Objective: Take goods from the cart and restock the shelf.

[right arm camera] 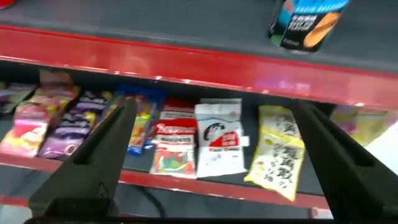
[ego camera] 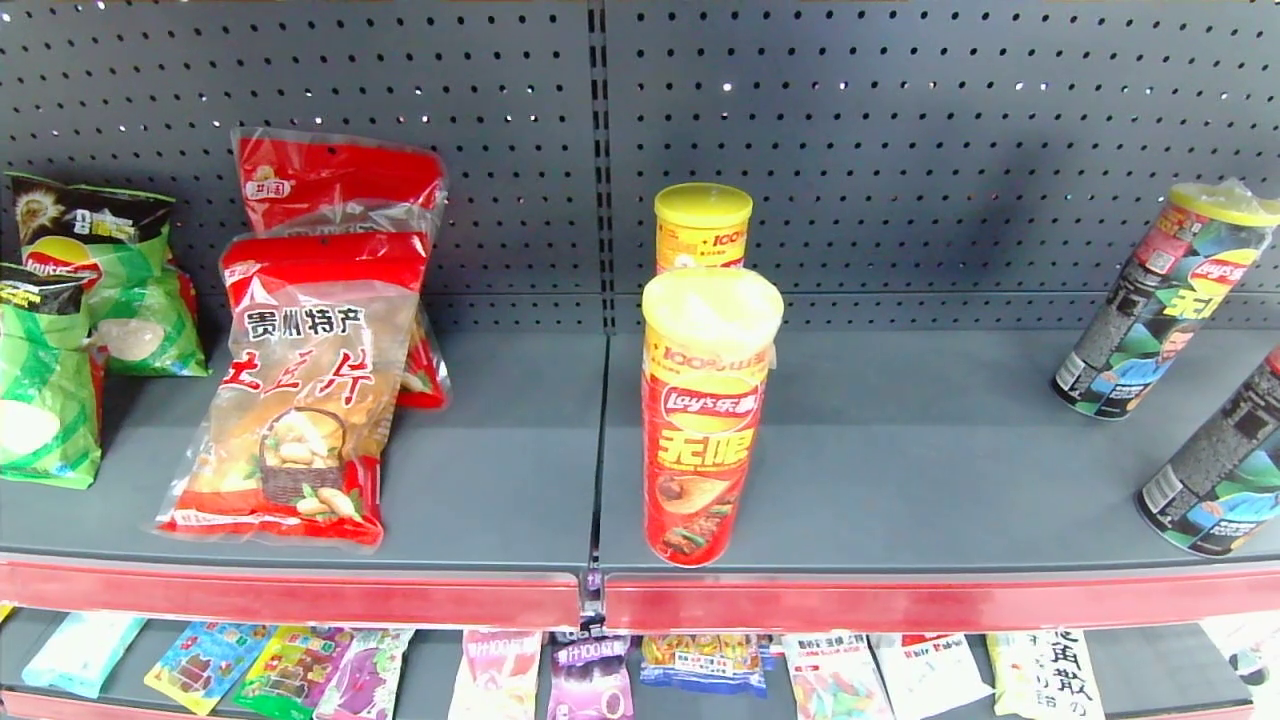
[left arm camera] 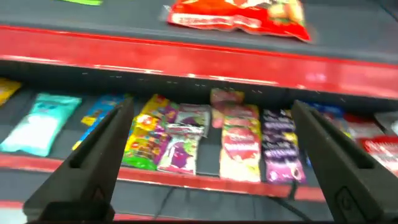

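Note:
The grey shelf (ego camera: 480, 470) with a red front lip carries two red chip cans with yellow lids (ego camera: 705, 420), one behind the other, at its middle. Left of them stand two red snack bags (ego camera: 300, 400) and green chip bags (ego camera: 50, 370). Two dark cans (ego camera: 1160, 300) lean at the right end. My left gripper (left arm camera: 211, 165) is open and holds nothing, facing the lower shelf's candy packets (left arm camera: 180, 137) below the red bag (left arm camera: 242, 15). My right gripper (right arm camera: 214, 162) is open too and holds nothing, in front of the lower shelf packets (right arm camera: 217, 140), beneath a dark can (right arm camera: 308, 22).
A perforated grey back panel (ego camera: 900, 150) closes the shelf behind. Bare shelf surface lies between the red cans and the dark cans, and between the red bags and the cans. The lower shelf (ego camera: 600, 680) is lined with several small packets.

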Tool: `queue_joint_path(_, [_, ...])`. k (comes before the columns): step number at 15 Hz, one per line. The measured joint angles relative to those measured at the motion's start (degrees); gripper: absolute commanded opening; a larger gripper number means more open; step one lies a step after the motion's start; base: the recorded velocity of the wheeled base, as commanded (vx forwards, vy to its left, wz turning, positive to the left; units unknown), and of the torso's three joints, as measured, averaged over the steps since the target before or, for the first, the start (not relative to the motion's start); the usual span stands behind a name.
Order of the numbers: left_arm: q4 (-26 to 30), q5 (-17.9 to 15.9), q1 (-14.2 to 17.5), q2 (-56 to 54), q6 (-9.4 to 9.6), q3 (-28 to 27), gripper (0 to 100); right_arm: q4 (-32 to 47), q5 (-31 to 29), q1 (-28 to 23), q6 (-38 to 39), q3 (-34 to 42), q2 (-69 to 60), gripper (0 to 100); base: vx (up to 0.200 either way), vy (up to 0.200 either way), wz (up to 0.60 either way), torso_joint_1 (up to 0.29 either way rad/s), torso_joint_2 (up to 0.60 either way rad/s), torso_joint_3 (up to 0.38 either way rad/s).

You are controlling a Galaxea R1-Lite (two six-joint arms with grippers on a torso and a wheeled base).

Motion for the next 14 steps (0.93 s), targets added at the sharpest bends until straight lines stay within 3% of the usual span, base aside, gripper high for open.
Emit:
queue_joint_path(2, [-0.11,0.11,4.6,0.3,-0.02,0.13,100,0.0,0.66,3.36,1.18,0.33,-0.61,100,0.0,0.0,0.0,0.0,0.0,0.0])
queue_joint_path(5, [-4.3,-5.34,7.49,-0.17,-0.13,1.71,100,0.0,-0.09,7.88,1.32,0.41,-1.71,100,0.0,0.0,0.0,0.0,0.0,0.0])
queue_joint_path(6, [-6.95,-8.23,7.68,-0.27,0.61,2.65,100,-0.05,-2.08,7.49,1.49,0.45,-2.56,100,0.0,0.0,0.0,0.0,0.0,0.0])
queue_joint_path(8, [-6.64,-11.51,7.83,-0.33,3.78,3.39,100,-0.09,-11.12,6.63,1.93,0.87,-4.55,100,0.0,0.0,0.0,0.0,0.0,0.0])
queue_joint_path(9, [-6.53,-11.74,7.85,-0.38,4.36,3.56,100,0.0,-14.23,6.46,3.66,1.13,-5.18,100,0.0,0.0,0.0,0.0,0.0,0.0])
queue_joint_path(11, [-6.47,-8.34,7.9,-0.41,4.85,3.75,100,0.13,-11.45,6.4,2.94,1.38,-5.86,100,0.0,0.0,0.0,0.0,0.0,0.0])
queue_joint_path(14, [-5.14,-5.67,7.94,-0.46,3.4,3.8,100,0.16,-11.09,6.38,3.04,1.49,-6.12,100,0.0,0.0,0.0,0.0,0.0,0.0])
